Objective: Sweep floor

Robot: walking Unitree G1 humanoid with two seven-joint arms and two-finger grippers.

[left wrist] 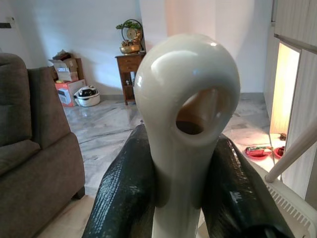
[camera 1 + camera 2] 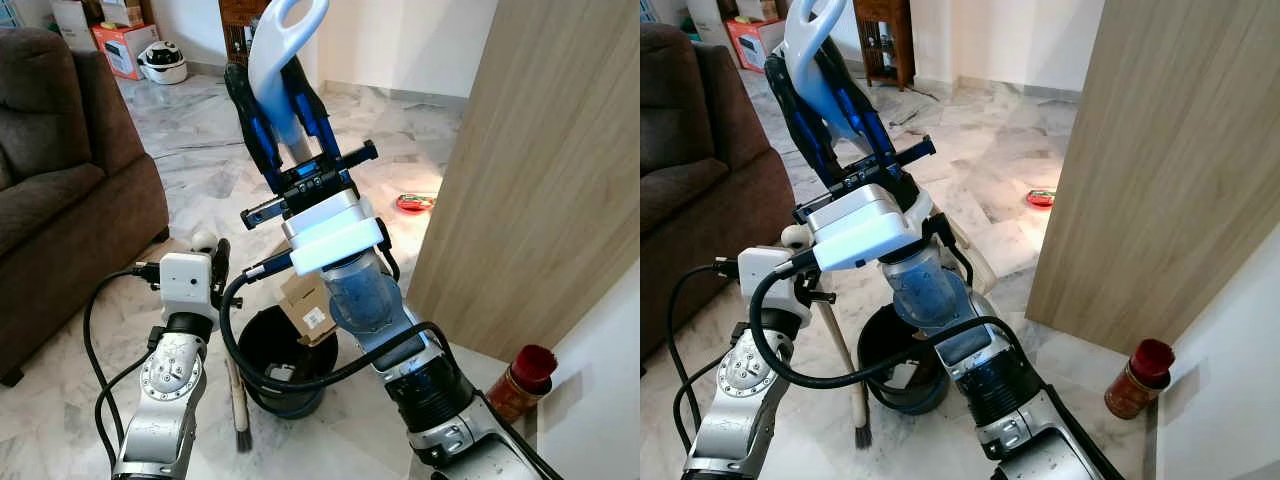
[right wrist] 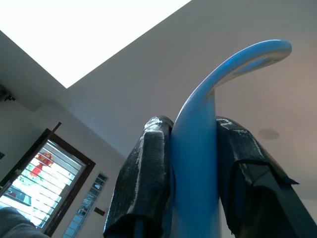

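Your right gripper (image 2: 285, 120) is raised in front of the head camera, its black fingers (image 3: 143, 183) clamped on either side of the pale blue looped handle (image 2: 285, 45). Your left gripper (image 1: 183, 198) sits lower, closed around the white broom handle (image 1: 185, 109), whose stick (image 2: 845, 370) runs down to dark bristles (image 2: 862, 435) on the marble floor (image 2: 200, 150). Just beside the bristles stands a black bin (image 2: 275, 375) holding a cardboard piece (image 2: 310, 305). A brown sofa (image 2: 60, 180) is on your left, a wooden panel (image 2: 540, 180) on your right.
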